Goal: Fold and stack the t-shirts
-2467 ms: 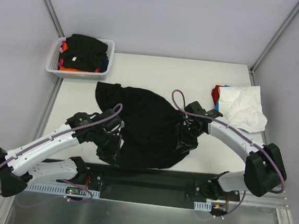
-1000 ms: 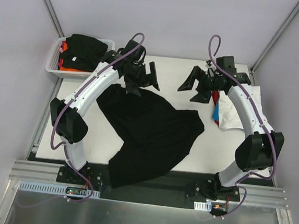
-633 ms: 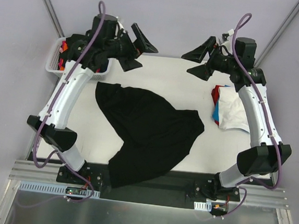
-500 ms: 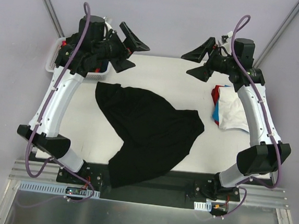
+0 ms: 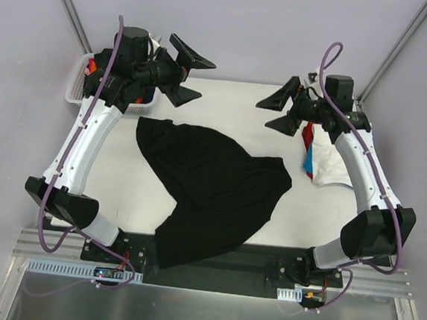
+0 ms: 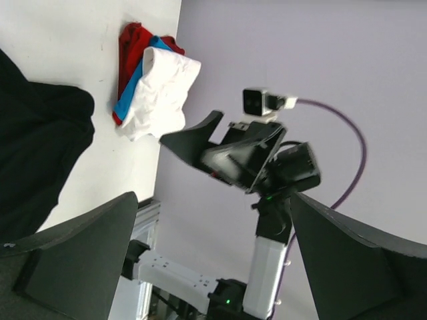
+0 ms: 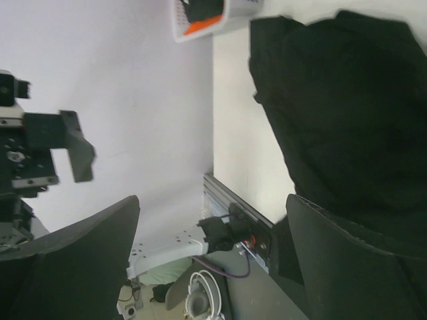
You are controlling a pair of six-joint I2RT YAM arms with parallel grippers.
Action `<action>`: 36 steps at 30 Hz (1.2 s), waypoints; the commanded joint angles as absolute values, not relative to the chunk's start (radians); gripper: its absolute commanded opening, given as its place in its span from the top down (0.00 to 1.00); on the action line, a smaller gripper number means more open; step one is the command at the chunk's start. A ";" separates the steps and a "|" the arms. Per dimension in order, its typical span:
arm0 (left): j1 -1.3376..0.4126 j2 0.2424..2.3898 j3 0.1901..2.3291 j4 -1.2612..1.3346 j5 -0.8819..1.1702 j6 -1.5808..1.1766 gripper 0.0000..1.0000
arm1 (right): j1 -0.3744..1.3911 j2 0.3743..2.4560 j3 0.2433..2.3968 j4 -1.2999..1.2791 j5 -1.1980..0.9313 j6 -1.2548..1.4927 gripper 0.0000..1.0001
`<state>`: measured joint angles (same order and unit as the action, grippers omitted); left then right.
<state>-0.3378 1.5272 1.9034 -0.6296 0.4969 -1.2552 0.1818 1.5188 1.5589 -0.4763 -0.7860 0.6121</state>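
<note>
While aloft, L gripper (image 5: pixel 205 81), R gripper (image 5: pixel 262 114) splayed, empty

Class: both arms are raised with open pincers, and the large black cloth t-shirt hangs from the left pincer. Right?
No. The large black cloth t-shirt lies loose on the white table, as the top external view shows. The left pincer and right pincer are indeed raised and open.

Robotics lab test cell. Evidence: left arm (image 5: pixel 88 138) and right arm (image 5: pixel 364 167) bolted to an aluminium rail (image 5: pixel 54 268) at bottom; bare white counter (image 5: pixel 226 105); plain grey partition walls (image 5: pixel 247 28) with metal corner struts (image 5: pixel 69 9).
</note>
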 commanded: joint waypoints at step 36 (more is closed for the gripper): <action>-0.230 1.617 1.832 -0.077 0.824 -1.454 0.01 | 0.268 1.483 1.342 -0.460 -0.650 0.454 0.04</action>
